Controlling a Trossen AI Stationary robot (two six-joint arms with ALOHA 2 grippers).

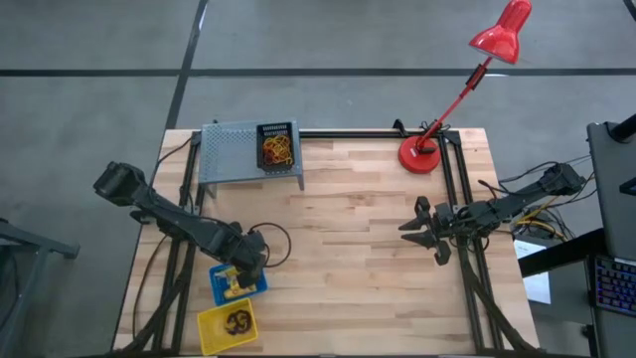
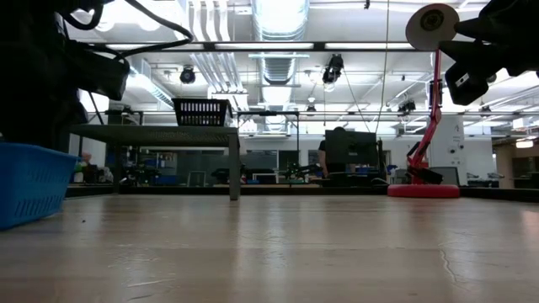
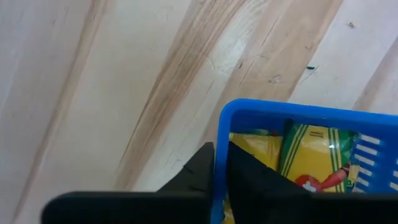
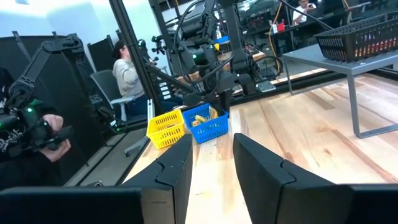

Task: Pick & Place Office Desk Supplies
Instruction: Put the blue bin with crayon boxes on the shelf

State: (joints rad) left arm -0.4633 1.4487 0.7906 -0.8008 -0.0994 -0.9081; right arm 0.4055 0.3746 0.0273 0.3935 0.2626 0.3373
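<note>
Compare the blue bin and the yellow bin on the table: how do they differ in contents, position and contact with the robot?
The blue bin holds yellow items; the yellow bin holds dark rings. The blue bin lies farther from the table's front edge; the yellow bin sits at that edge. The left gripper has its fingers astride the blue bin's wall, seen in the left wrist view; nothing touches the yellow bin. Both are small square bins, close together on the table's left side.

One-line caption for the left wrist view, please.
Left gripper with its jaws astride the blue bin's wall, yellow packets inside, on the wooden table.
</note>
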